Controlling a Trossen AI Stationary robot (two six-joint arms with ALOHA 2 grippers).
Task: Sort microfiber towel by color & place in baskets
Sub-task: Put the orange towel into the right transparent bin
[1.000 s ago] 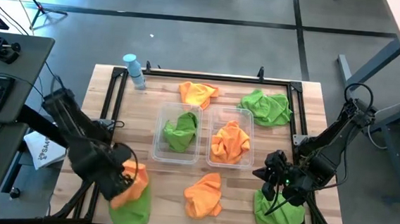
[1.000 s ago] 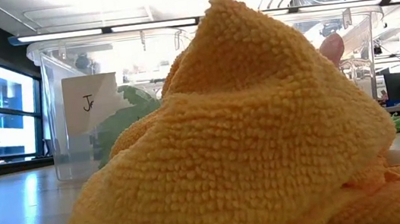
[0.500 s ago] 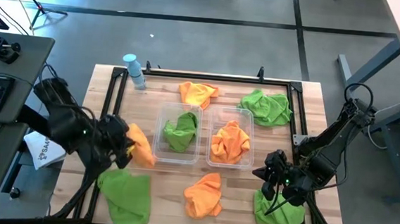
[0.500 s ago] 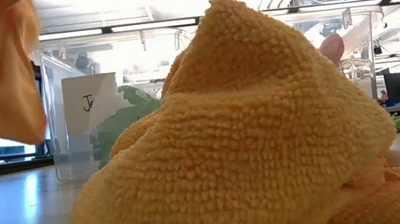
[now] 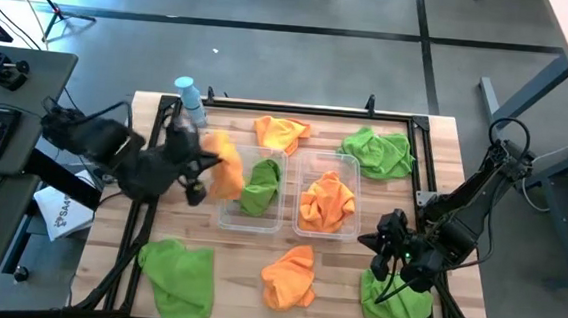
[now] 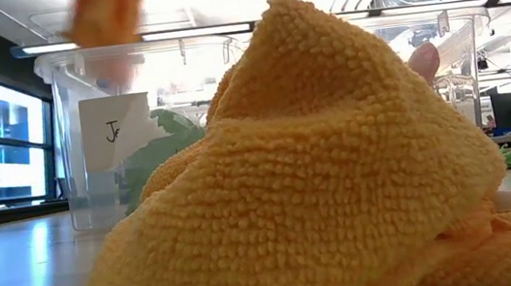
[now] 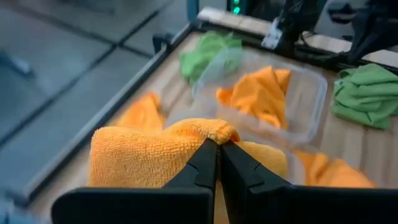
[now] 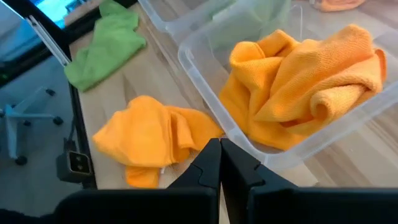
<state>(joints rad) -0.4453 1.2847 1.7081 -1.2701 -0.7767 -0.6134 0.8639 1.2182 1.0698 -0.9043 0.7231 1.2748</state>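
1. While the orange towel point(image 5: 225, 167) hangs pinched in the left gripper point(image 5: 199, 169), we log it over the left edge of the left bin point(image 5: 222, 215), clear of the table; the left wrist view shows the fingers point(image 7: 205, 163) closed tight on a fold of cloth.
2. We judge the lift is meant to clear the bin walls: the left bin holds a green towel point(image 5: 257, 185), the right bin point(image 5: 348, 224) an orange one point(image 5: 326, 202), so this cloth likely belongs one bin further.
3. Loose towels on the table: orange point(image 5: 280, 132) behind the bins, green point(image 5: 378, 152) at the back right, orange point(image 5: 289, 277) in front of the bins, green point(image 5: 180, 280) front left, green point(image 5: 396, 299) front right.
4. Right gripper point(image 5: 386, 254) waits well above the front-right green towel; its fingers point(image 8: 208, 167) are pressed together on nothing.
5. Blue bottle point(image 5: 189, 98) stands at the back left corner, near the left arm's path; we judge a brush possible.
6. Low view is mostly blocked by the front orange towel point(image 6: 318, 174).
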